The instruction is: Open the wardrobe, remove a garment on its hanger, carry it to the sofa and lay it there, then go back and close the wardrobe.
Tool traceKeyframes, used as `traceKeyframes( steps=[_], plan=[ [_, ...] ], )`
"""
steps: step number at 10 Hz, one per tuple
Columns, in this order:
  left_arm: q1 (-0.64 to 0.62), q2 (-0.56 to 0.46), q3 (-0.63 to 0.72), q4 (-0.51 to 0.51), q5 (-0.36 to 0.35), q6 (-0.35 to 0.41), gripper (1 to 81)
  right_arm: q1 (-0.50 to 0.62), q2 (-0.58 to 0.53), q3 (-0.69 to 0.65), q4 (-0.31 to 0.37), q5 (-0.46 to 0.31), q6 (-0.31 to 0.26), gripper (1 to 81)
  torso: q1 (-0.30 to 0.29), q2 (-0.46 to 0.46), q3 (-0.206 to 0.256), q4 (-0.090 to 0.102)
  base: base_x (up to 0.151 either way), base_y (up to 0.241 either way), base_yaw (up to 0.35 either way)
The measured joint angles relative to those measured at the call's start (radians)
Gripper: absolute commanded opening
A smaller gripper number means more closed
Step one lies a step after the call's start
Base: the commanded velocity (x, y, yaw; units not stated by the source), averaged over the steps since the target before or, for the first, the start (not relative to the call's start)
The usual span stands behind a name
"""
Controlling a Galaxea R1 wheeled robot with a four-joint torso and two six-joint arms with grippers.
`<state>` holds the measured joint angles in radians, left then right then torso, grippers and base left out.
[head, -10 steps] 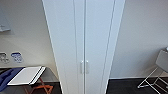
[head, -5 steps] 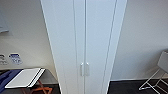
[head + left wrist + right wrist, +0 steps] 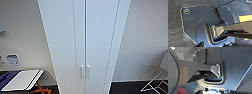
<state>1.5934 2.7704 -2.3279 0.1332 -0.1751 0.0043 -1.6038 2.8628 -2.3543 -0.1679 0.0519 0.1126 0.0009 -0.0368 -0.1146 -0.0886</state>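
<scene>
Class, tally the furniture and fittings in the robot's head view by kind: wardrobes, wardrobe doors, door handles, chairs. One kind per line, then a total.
Wardrobe: 1
Wardrobe doors: 2
Door handles: 2
White chair, partly cut off at the picture's edge: 1
Total: 6

Dark carpeted floor (image 3: 130,87) at foot of white wall: tall white wardrobe (image 3: 85,37) stands on it, doors shut; white wire-frame chair (image 3: 157,80) to one side, orange-legged stand w/ white board (image 3: 23,80) to other.
</scene>
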Motion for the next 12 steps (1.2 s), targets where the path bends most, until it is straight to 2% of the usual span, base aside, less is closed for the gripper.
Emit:
traceKeyframes(
  steps=[7,9,12],
  plan=[
    [0.0,0.0,0.0,0.0,0.001,0.0,81.1,0.003,-0.006,0.002,0.0,0.001,0.0,81.1,0.0,0.0,0.0,0.0,0.0,0.0,0.0],
    [-0.004,-0.023,0.037,0.0,0.002,-0.001,81.1,0.011,-0.054,0.076,0.0,0.0,0.001,81.1,0.0,0.0,0.0,0.0,0.0,0.0,0.0],
    [-0.033,-0.144,0.187,0.0,0.003,-0.001,81.1,0.065,-0.188,0.289,0.0,-0.001,0.004,81.1,0.0,0.0,0.0,0.0,0.0,0.0,0.0]
  ],
)
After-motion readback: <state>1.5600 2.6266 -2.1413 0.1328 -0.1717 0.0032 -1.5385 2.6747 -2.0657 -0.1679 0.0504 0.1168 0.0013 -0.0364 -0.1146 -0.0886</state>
